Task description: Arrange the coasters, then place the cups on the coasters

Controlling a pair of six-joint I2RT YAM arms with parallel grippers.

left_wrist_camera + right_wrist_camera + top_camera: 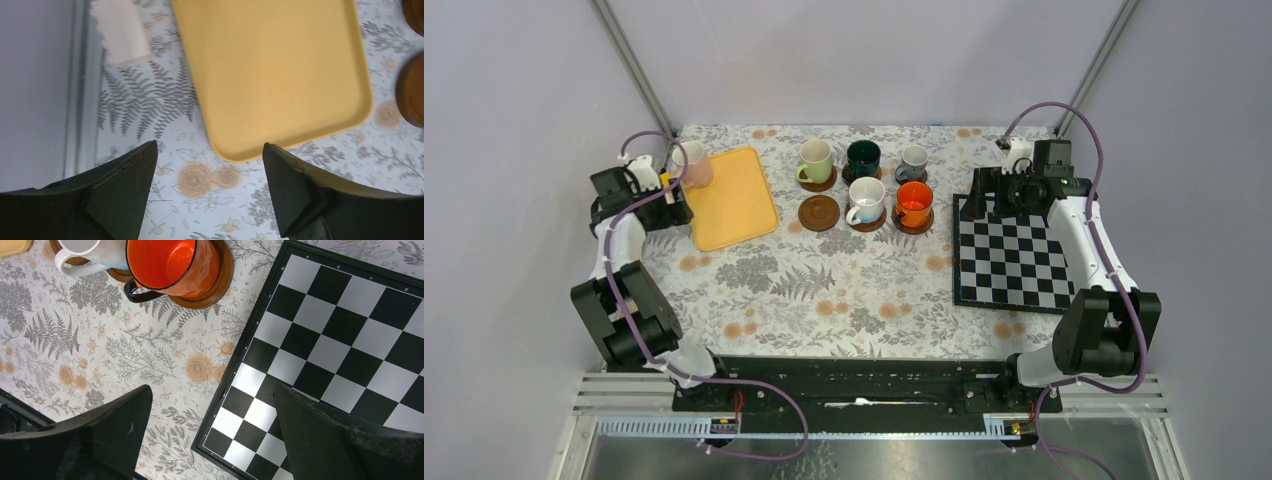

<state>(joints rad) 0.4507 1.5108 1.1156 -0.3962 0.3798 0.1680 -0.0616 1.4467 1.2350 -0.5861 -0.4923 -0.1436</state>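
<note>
1. The left gripper (210, 150) is hovering at the upper left of the overhead frame, jaws released and spread, nothing between them, over a corner of the yellow tray (272, 75).
2. The pink cup (695, 165) is sitting at the tray's upper-left corner, just beside that gripper, on no coaster.
3. The right gripper (212, 390) is hanging released over the left edge of the chessboard (345, 340).
4. At upper centre, the pale green cup (815, 160), dark green cup (862, 158), grey cup (912, 162), white cup (865, 200) and orange cup (170, 262) are resting on coasters.
5. The empty coaster (819, 212) is lying just left of the white cup.
</note>
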